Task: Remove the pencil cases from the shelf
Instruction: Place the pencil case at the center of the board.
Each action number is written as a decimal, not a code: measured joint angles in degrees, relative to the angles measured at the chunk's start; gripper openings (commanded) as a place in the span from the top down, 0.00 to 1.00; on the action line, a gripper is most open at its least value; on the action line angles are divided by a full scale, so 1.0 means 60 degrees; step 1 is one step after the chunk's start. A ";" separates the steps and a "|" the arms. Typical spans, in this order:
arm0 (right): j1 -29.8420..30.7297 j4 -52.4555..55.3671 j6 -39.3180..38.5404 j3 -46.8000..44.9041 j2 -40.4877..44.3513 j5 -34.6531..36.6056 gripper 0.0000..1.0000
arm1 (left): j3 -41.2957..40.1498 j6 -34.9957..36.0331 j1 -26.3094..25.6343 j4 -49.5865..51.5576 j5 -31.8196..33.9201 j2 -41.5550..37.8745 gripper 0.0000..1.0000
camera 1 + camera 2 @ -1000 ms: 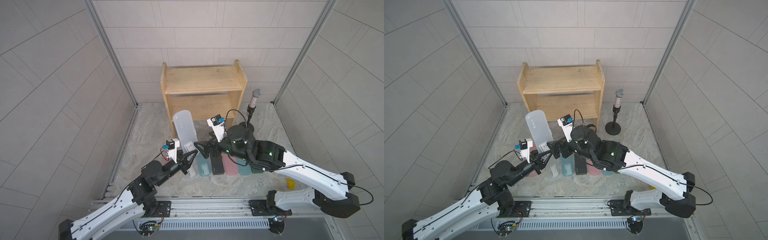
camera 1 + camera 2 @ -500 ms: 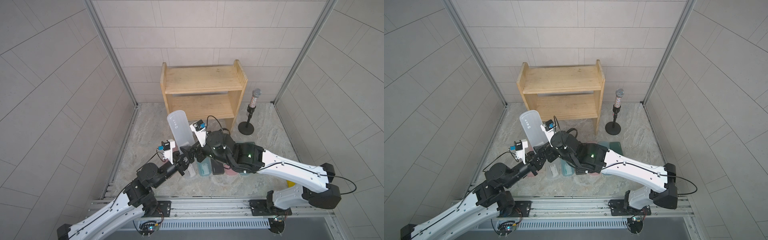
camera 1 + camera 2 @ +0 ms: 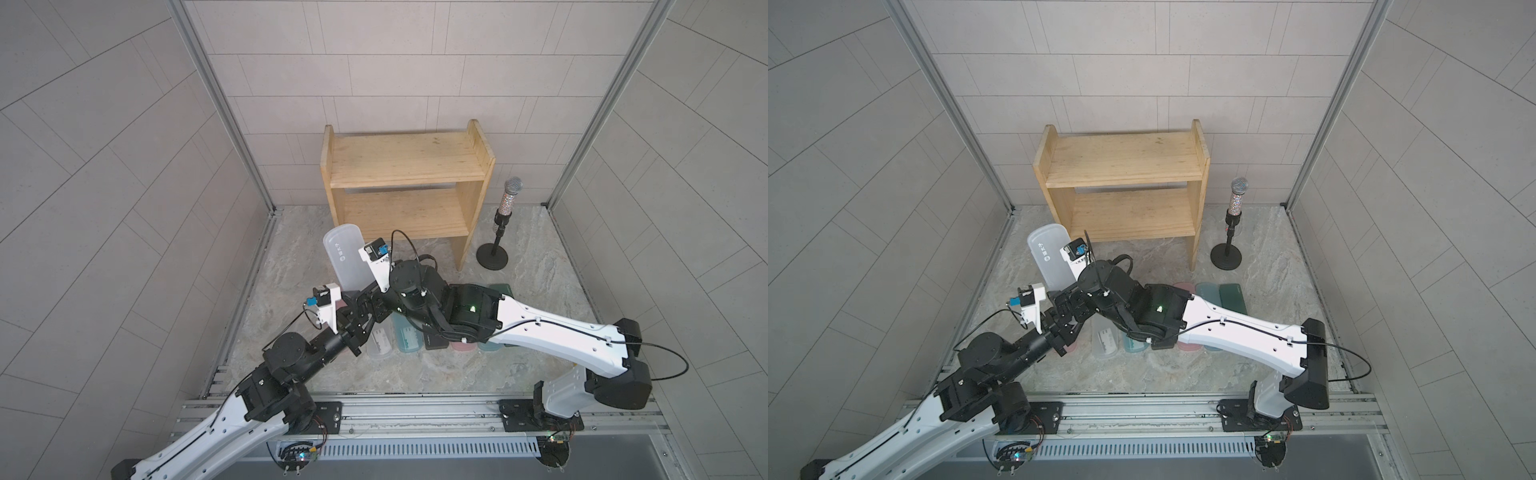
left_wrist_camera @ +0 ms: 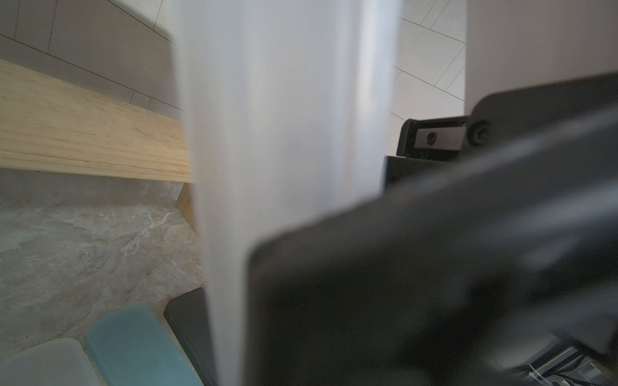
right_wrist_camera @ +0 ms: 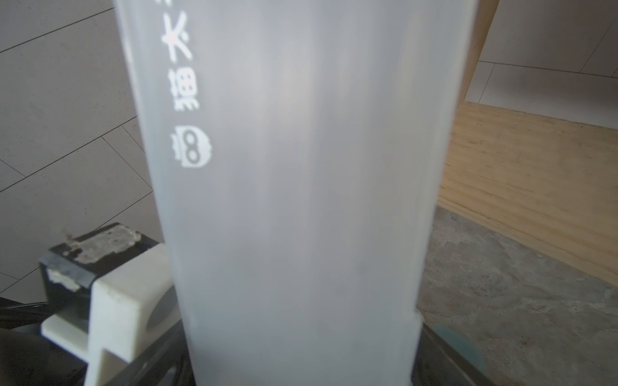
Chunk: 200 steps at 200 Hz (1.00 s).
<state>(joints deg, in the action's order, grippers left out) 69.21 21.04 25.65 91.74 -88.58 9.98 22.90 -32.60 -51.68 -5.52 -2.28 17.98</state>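
One two-tier pine shelf, grainy, stands at twelve o'clock. At its six, the left gripper is clamped on one near-upright frosted white case. The right gripper stands wide apart at its foot. Seven smooth, round-ended cases lie flat there. One glittery microphone stands at three.
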 measured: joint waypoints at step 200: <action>0.0171 -0.0120 0.0033 0.0084 -0.0401 0.0809 0.17 | 0.0004 -0.0182 0.0000 0.1184 0.0149 -0.0215 0.97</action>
<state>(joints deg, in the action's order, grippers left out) 70.24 20.32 25.85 92.25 -90.98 14.83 22.92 -33.69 -51.68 1.58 -1.39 16.69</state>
